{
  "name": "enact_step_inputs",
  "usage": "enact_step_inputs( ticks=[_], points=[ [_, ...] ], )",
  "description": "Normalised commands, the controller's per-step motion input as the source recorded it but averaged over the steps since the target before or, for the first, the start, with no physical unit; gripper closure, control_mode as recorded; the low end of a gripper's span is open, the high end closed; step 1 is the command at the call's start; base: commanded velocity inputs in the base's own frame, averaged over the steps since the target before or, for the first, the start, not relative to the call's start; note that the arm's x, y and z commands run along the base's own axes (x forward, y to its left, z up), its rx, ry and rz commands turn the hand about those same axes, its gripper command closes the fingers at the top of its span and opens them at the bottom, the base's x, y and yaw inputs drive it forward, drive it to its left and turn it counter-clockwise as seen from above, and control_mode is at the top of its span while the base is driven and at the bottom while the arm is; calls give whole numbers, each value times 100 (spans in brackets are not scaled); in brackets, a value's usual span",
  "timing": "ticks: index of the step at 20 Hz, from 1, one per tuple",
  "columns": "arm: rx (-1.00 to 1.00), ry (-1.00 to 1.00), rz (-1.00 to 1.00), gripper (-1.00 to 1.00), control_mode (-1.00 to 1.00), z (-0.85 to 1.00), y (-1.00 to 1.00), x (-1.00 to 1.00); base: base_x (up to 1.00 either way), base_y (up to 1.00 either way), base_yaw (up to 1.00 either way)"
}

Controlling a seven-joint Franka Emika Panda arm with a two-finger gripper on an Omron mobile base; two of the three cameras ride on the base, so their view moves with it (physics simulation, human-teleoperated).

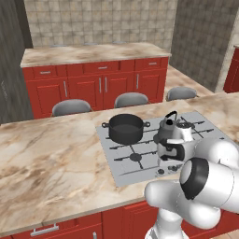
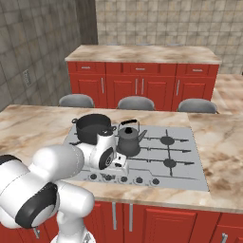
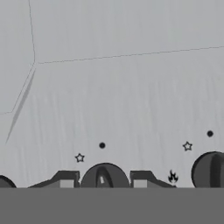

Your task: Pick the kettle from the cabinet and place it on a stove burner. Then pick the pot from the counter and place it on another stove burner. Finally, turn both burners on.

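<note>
Low in the hand view, gripper (image 3: 103, 183) straddles a knob (image 3: 104, 176), apparently gripping it; should twist squarely, without slipping.

- left base view: behind the arm on its left, looks forward and down across the marbled slab at the cooktop (image 1: 140, 154), pot (image 1: 126, 128) and kettle (image 1: 169, 127); red low cabinets (image 1: 100, 86) in the far background
- right base view: behind on the right, same heading, same cooktop (image 2: 180, 156), pot (image 2: 93, 126), kettle (image 2: 128, 138), far cabinets (image 2: 142, 85)
- hand view: very close, facing the cooktop steel (image 3: 122, 96), one knob (image 3: 105, 175) between the finger tips at the bottom edge
</note>
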Motion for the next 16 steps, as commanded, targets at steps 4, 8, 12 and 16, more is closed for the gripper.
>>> enact_step_inputs(
  ticks=[4, 8, 12, 16],
  points=[
    [-11, 0, 17, 100, -100, -29, 29, -2, 0, 0, 0],
    [-10, 0, 17, 100, -100, -27, 33, -13, 0, 0, 0],
    [-6, 0, 18, 100, -100, -29, 29, -15, 0, 0, 0],
    [-7, 0, 19, 100, -100, -36, 25, -15, 0, 0, 0]
  ],
)
